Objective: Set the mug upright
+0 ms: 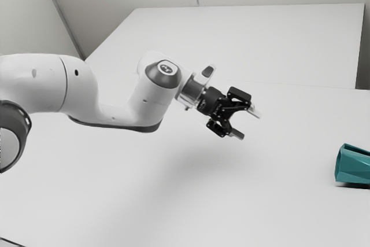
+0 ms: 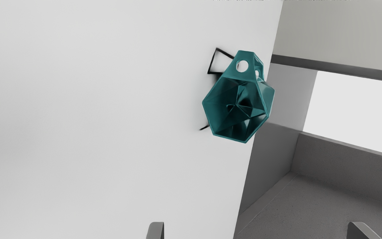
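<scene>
Where the exterior view begins at its left: one white arm (image 1: 40, 84), reaching toward that view's right over a pale table (image 1: 260, 201). Next, one black gripper (image 1: 247, 123), raised, its fingers (image 1: 237, 135) spread wide, nothing held between them. Last, at the exterior view's right edge, one teal mug (image 1: 354, 167), faceted, lying on its side on the table, well apart from the gripper, partly cut off by the frame. Progress, as judged: gripper open and pointed roughly mugward; approach, grasp, turning upright and release all outstanding. Differences between views: the exterior view supplies the arm and the gap from gripper to mug; the wrist view supplies the mug's open mouth, facing the gripper, a pierced part, probably the handle, beside that mouth, and the table's edge (image 2: 248, 179) close by, with grey floor (image 2: 323, 205) beyond it.
</scene>
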`<state>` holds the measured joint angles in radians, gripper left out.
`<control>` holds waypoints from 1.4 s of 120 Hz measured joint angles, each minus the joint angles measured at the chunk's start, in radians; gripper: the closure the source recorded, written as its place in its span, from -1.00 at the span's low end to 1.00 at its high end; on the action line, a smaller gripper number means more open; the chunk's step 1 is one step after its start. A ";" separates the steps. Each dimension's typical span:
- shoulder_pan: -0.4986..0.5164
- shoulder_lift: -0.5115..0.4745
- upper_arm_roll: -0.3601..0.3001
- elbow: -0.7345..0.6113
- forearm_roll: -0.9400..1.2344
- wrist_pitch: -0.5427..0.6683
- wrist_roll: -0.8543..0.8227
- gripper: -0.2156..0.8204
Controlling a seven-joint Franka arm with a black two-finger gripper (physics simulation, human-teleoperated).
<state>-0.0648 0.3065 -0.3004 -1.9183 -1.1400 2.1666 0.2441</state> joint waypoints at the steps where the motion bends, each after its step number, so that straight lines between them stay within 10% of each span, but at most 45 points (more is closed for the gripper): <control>1: -0.003 0.003 0.000 0.001 -0.008 0.004 0.005 -0.58; 168: -0.351 0.501 0.005 0.495 -0.389 0.108 0.479 -0.58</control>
<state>-0.4162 0.8076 -0.2953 -1.4238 -1.5290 2.2743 0.7236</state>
